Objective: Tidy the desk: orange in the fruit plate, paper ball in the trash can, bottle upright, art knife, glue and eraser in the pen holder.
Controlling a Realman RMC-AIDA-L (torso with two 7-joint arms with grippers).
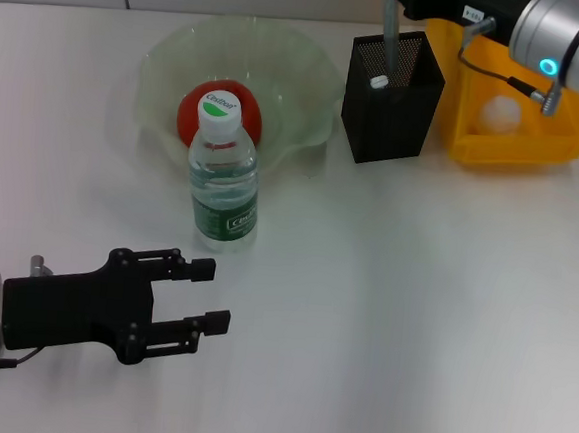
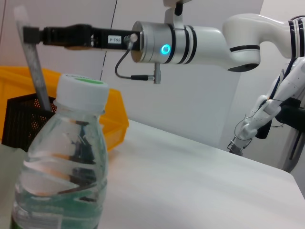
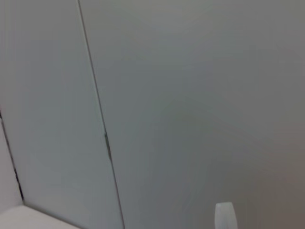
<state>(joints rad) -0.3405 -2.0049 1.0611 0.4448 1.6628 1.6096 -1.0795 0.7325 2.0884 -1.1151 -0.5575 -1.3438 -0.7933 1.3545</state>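
— Where does the left gripper (image 1: pixel 218 295) sit?

— Low over the near left part of the bench, fingers spread wide with nothing between them, pointing toward the middle. The bottle (image 1: pixel 223 176) stands upright just beyond it, white cap up, green label facing the near edge.

— And the orange?

— The orange (image 1: pixel 190 108) lies inside the fruit plate (image 1: pixel 311 73), which sits toward the far edge, left of centre. The bottle stands right in front of the plate and partly covers the fruit in the head view.

— What about the right side?

— The pen holder (image 1: pixel 390 109) stands near the far edge, right of centre, touching or just beside the trash can (image 1: pixel 566 138), which sits at the far right corner. The paper ball (image 1: pixel 500 114) rests in the trash can. The right gripper (image 2: pixel 31 36) hangs above the pen holder, closed on a long grey strip-like tool (image 2: pixel 34 67) whose lower end is down inside the mesh — whether that is the art knife I cannot tell. A small white-tipped piece (image 1: pixel 379 82) also shows inside the holder.

— The eraser and glue?

— I cannot make them out.
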